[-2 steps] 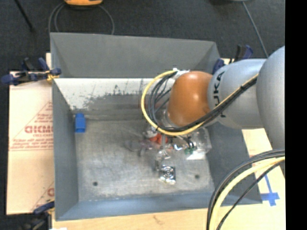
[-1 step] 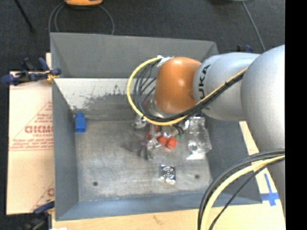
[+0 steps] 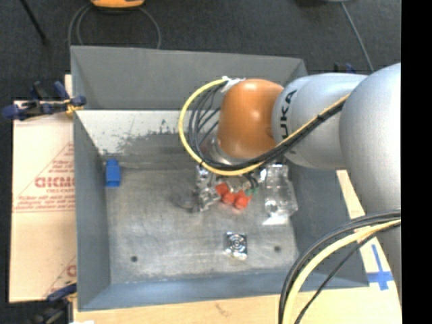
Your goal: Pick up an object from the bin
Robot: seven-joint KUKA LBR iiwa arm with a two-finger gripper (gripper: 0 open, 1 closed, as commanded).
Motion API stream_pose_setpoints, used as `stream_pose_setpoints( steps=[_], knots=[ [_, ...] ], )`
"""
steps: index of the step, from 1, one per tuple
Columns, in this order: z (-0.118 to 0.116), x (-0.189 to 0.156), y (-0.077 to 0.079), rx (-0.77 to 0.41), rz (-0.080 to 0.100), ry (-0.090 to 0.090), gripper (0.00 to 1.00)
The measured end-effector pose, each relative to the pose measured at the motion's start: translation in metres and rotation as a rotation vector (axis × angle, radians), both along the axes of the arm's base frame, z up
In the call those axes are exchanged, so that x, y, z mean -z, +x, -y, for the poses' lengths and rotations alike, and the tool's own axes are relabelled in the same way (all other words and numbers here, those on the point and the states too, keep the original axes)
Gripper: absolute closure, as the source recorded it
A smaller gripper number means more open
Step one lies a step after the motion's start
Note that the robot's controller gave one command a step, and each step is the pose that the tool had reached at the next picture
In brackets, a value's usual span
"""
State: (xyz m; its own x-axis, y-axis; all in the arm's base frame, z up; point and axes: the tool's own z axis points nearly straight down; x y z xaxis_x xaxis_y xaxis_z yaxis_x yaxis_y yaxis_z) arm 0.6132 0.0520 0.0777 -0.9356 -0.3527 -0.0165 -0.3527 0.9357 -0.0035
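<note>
The floor is dark grey, evenly lit.

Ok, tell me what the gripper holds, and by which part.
Cannot be told. The gripper sits low in the bin, right beside small red pieces, but no grip on anything shows.

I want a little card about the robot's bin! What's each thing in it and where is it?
bin: grey metal bin
gripper: gripper low over the middle of the bin floor, under the arm's orange cover
nearest things: small red pieces right beside the gripper
also near: see-through plastic piece, just past the red pieces on the arm's side
near front: small silvery thing, lying alone
far away: blue block, by the far side wall
held: cannot tell
</note>
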Motion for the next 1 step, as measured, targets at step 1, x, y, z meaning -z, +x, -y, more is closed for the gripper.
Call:
stream_pose_setpoints(
  steps=[1],
  knots=[
    [-0.0422, -0.1796, 0.0005, -0.305, -0.003, -0.005, 1.00]
  ],
)
